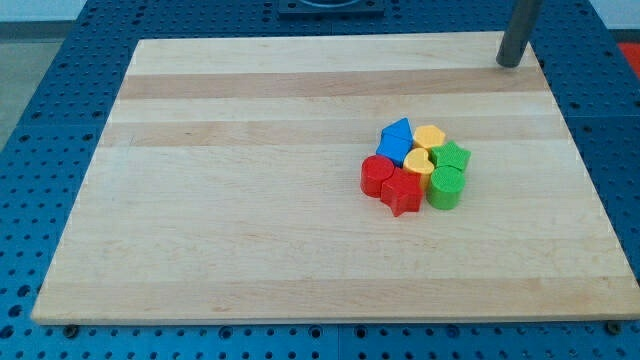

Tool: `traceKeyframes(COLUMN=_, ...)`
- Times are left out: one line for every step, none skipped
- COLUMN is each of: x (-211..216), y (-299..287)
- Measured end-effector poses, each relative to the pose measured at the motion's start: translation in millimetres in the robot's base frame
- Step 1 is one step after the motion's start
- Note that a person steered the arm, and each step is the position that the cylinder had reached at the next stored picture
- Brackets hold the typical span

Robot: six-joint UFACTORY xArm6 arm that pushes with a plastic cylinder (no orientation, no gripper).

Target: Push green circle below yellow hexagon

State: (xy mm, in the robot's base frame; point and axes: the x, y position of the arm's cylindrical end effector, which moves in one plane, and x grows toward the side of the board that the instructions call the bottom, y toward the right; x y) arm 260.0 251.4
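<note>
Approach step, no contact yet. My tip (510, 62) sits at the counter's (250, 200) top-right edge, well apart from the cluster. No gripper on this rig, just a bare rod, nothing held.

Green circle (446, 187) is at the cluster's bottom right, touching the yellow heart (418, 161), w/ the yellow hexagon (430, 137) above. It's already roughly below; next move probably needs only a small nudge toward the view's left, w/o disturbing the red blocks (390, 182).

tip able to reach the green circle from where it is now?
Probably yes. My tip sits at the board's top right, apart from the cluster, with bare wood between. The green circle is on the cluster's lower right edge, its right side exposed; the green star crowds it from above.
</note>
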Motion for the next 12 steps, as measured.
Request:
traceKeyframes(x=13, y=-2)
traceKeyframes(x=34, y=-2)
traceKeyframes(x=67, y=13)
traceKeyframes(x=115, y=14)
traceKeyframes(x=175, y=0)
traceKeyframes(x=222, y=-12)
traceKeyframes(x=250, y=-23)
traceKeyframes(x=252, y=-25)
traceKeyframes(x=252, y=-44)
traceKeyframes(x=252, y=-65)
traceKeyframes(x=244, y=-79)
traceKeyframes(x=233, y=-100)
